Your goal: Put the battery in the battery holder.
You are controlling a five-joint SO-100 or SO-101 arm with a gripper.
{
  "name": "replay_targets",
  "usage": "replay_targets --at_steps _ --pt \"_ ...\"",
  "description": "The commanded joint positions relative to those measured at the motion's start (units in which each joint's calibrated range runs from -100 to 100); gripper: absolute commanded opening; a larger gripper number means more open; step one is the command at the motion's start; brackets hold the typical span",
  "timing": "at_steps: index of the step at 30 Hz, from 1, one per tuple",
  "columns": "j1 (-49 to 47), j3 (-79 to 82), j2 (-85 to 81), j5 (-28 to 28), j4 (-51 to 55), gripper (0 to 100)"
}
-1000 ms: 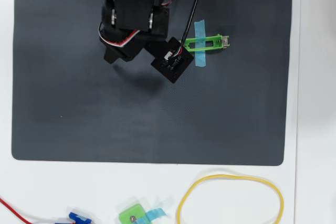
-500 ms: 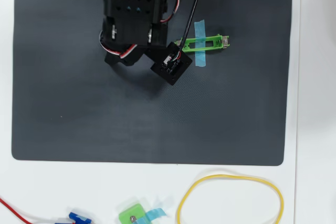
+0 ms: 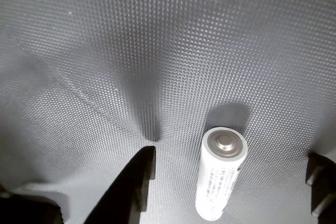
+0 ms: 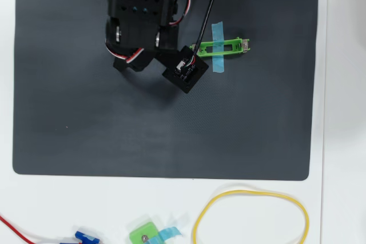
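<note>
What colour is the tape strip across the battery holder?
Light blue, crossing the green battery holder; the tape strip shows best in the overhead view.

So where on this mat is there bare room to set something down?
The dark mat is bare across its whole lower half, above the yellow band, and down its left side. It is crowded at top centre, where the arm sits beside the battery holder.

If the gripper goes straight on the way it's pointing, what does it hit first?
Probably the dark mat. The open gripper points down at it, with the battery lying between the fingers; depth is hard to judge.
</note>
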Motion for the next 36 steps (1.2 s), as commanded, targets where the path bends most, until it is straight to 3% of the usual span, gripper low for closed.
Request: replay_targets --at_steps 1,21,33,36 --pt "1.3 -1.3 -0.1 0.1 0.3 33" --pt "1.4 2.1 -0.1 -0.3 0.3 32" --pt "1.6 2.4 -0.1 0.1 0.3 2" --pt "1.6 2.4 -0.1 0.1 0.3 0"
